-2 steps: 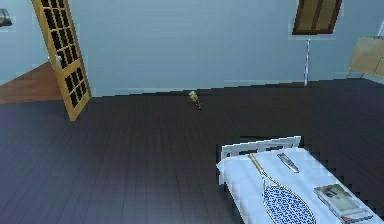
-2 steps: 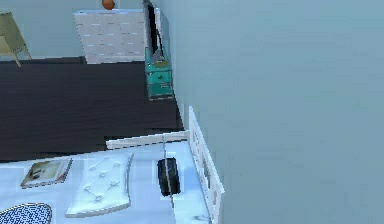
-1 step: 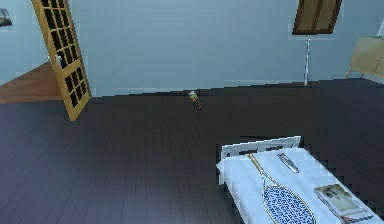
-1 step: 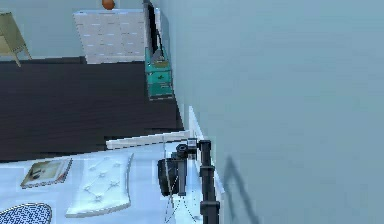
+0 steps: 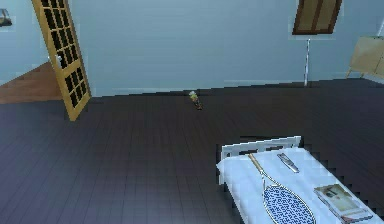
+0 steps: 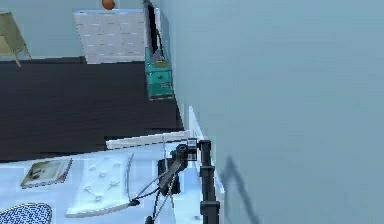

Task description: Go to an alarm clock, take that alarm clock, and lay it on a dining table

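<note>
A small yellowish and dark thing (image 5: 193,97) stands on the dark floor close to the far wall; its shape is too small to name. In the arm side view the dark arm (image 6: 208,190) rises from the bottom edge beside the grey wall. My gripper (image 6: 166,180) reaches left from the arm's end, over the corner of the white bed (image 6: 110,160). I cannot tell whether it holds anything, since the bedding lies right behind its fingers.
The bed (image 5: 250,178) carries a racket (image 5: 280,198), a paper (image 5: 338,200) and a pillow (image 6: 100,185). A yellow glass door (image 5: 62,50) stands ajar at the left. A white dresser (image 6: 115,35), a teal stand (image 6: 157,72) and a lamp pole (image 5: 306,60) line the walls.
</note>
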Motion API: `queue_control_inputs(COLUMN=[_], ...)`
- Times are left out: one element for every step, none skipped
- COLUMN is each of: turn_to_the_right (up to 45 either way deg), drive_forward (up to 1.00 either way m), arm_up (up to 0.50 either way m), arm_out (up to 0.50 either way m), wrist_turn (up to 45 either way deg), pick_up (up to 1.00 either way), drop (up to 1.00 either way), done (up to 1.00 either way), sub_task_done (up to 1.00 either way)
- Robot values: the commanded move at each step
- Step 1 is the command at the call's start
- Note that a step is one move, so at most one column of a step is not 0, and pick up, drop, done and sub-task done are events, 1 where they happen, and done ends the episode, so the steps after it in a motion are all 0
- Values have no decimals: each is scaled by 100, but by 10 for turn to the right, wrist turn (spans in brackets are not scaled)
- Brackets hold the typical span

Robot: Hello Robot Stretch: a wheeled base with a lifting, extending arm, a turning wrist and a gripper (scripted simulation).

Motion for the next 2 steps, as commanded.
queue_control_inputs(turn_to_the_right=[0,0], drive_forward=[0,0], arm_up=[0,0], arm_out=[0,0], wrist_turn=[450,450], pick_up=[0,0], drop=[0,0], done=[0,0], sub_task_done=[0,0])
